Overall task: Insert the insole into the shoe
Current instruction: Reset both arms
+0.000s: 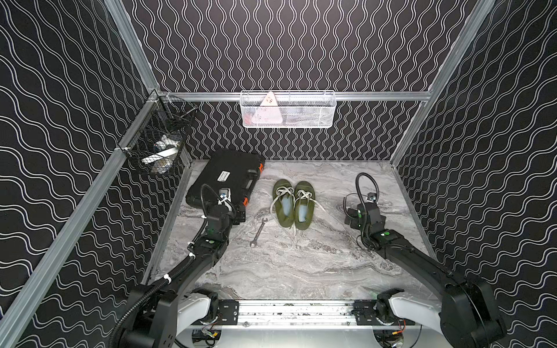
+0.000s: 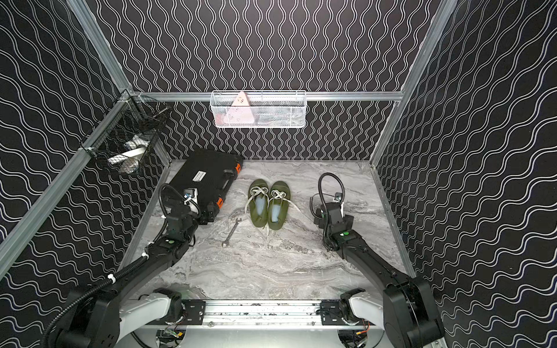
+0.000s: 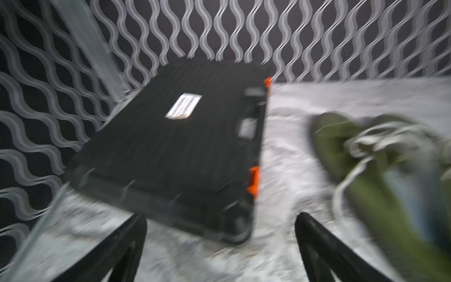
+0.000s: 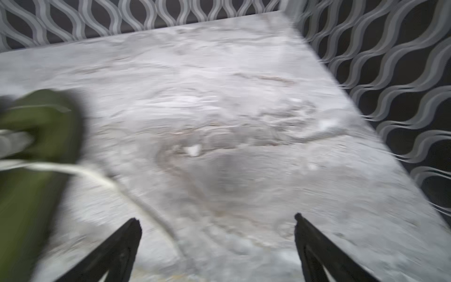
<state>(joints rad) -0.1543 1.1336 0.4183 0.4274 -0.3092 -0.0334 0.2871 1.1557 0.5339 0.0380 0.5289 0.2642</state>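
A wrench lay loose on the marbled desk, nearest the robot at about 11 o'clock, seemingly no part of the job.

Just beyond it the two arms flanked the work. The left claw hung at 10 o'clock, released and empty, near the closest corner of a black case. The right claw hung at 2 o'clock over bare desk, likewise spread wide and holding nothing. Both stood apart from the shoes, a stance that read as hands kept clear of the footwear, not as a reach for it. Both wrist views were blurred.

The green shoes sat touching, side by side, at 12 o'clock near mid-desk, with toes pointing away and heels toward the arms. That probably left their mouths open to a push from the robot's side. Their pale laces trailed untied onto the desk, which would keep the openings slack. A pale blue insole showed inside each shoe, so the insertion looked done. Whether either lay flat up to the toe was hidden by the uppers.

Farther back, the case rested shut against the wall at 11 o'clock. A black basket and a white basket hung on the rails beyond, out of the working area.
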